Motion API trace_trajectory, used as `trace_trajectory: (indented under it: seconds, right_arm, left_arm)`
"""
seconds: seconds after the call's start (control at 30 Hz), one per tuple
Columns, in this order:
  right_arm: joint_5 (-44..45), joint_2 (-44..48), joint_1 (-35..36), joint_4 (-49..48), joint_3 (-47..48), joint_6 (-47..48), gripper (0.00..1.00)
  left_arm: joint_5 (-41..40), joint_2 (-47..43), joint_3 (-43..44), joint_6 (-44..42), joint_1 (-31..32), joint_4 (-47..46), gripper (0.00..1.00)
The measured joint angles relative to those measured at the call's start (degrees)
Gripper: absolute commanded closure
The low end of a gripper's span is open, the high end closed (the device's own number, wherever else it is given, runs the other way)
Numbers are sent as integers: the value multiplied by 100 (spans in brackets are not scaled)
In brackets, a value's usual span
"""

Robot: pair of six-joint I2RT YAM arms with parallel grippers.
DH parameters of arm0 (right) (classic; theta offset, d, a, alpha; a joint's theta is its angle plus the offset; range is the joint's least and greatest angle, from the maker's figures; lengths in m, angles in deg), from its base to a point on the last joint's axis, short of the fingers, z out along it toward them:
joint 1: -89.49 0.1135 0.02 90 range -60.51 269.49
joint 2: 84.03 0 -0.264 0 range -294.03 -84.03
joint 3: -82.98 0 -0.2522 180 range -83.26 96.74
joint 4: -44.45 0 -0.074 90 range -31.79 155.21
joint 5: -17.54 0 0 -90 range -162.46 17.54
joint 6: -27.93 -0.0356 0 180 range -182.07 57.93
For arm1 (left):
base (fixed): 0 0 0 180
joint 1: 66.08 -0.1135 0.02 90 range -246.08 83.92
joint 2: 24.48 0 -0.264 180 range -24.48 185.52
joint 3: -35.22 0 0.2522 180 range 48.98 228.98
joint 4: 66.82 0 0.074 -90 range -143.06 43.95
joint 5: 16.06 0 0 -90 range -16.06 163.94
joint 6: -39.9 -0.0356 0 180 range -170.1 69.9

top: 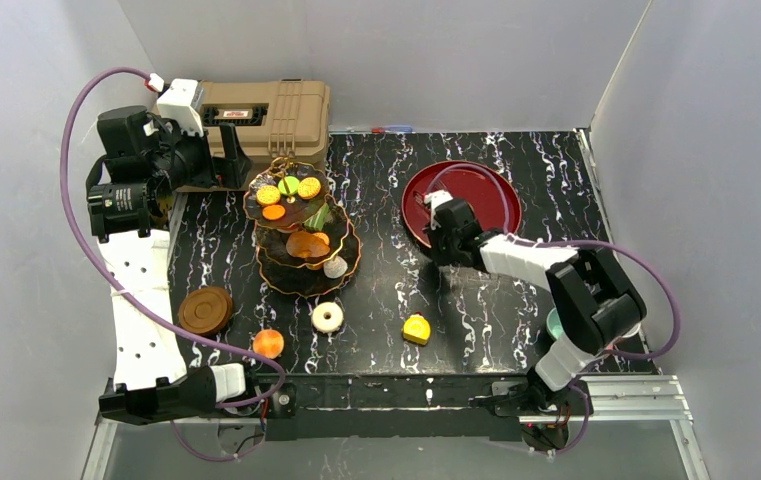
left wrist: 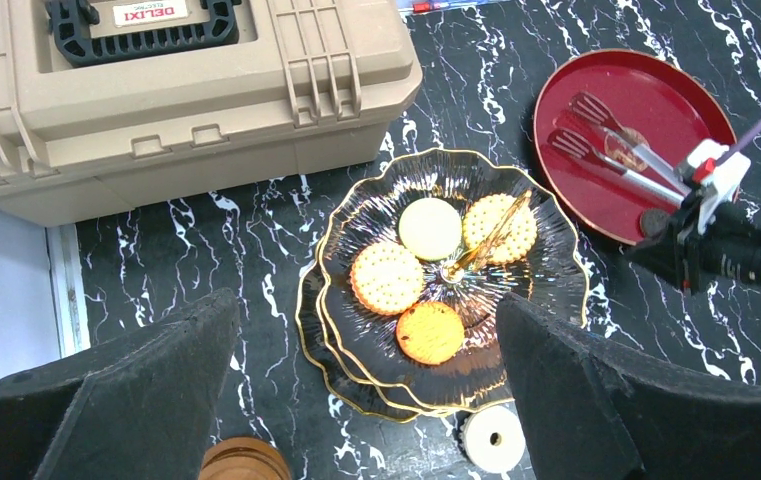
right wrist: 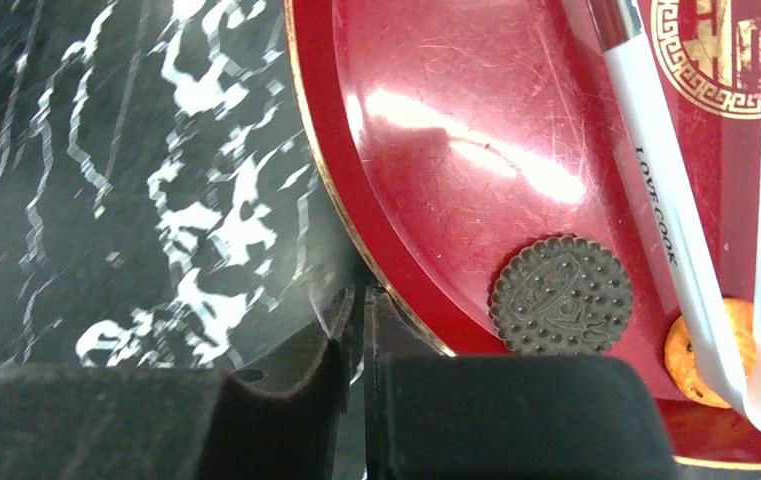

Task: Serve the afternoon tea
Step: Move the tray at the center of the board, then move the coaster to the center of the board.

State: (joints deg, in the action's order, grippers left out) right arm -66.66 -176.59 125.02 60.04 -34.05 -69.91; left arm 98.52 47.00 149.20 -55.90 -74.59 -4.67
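The dark three-tier stand (top: 344, 262) with gold rims holds several toy sweets. My left gripper (left wrist: 366, 300) hangs wide open up to the left of the stand's top tier (left wrist: 556, 290) and holds nothing. A white donut (top: 327, 317), an orange macaron (top: 268, 343) and a yellow cake (top: 416, 329) lie on the table in front. Brown saucers (top: 205, 310) are stacked at the left. My right gripper (right wrist: 361, 310) is shut on the near-left rim of the red plate (right wrist: 436, 150). A dark cookie (right wrist: 560, 296), an orange cookie (right wrist: 691, 355) and white tongs (right wrist: 656, 200) lie on that plate.
A big tan case (top: 266, 115) stands at the back left, just behind the stand. A teal cup (top: 554, 322) is mostly hidden behind the right arm. White walls close in the table on three sides.
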Motion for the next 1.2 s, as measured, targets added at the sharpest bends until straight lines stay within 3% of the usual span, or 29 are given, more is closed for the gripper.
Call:
trace_trajectory:
  seconds: [0.2, 0.3, 0.4, 0.47, 0.53, 0.57, 0.67, 0.87, 1.07, 1.2]
  right_arm:
    - [70, -367, -409, 48, 518, 232, 82]
    - [116, -376, -400, 127, 774, 256, 76]
    - [203, -291, -254, 195, 1008, 251, 65]
    - [372, -79, 39, 348, 1106, 245, 47]
    - [531, 223, 468, 490, 1154, 188, 5]
    - [566, 435, 715, 531, 1154, 111, 2]
    - [444, 1187, 1209, 496, 994, -170, 2]
    - [190, 2621, 1058, 208, 92, -1032, 2]
    - [396, 2496, 1843, 345, 4, -1403, 2]
    - [649, 2177, 2487, 588, 7, -1405, 2]
  left_arm:
    - [9, 0, 0, -52, 0, 13, 1]
    - [11, 0, 0, -63, 0, 22, 1]
    - [11, 0, 0, -107, 0, 70, 1]
    - [11, 0, 2, -166, 0, 142, 1]
    - [13, 2, 13, -243, -17, 247, 1]
    - [17, 13, 37, -302, -44, 339, 1]
    - [76, 76, 133, -560, -299, 625, 1]
    - [330, 337, -37, -1620, -1648, 1217, 3]
    - [74, 490, -800, -2929, -2319, 1755, 11]
    - [-529, 435, -1683, -3700, -2542, 1593, 17]
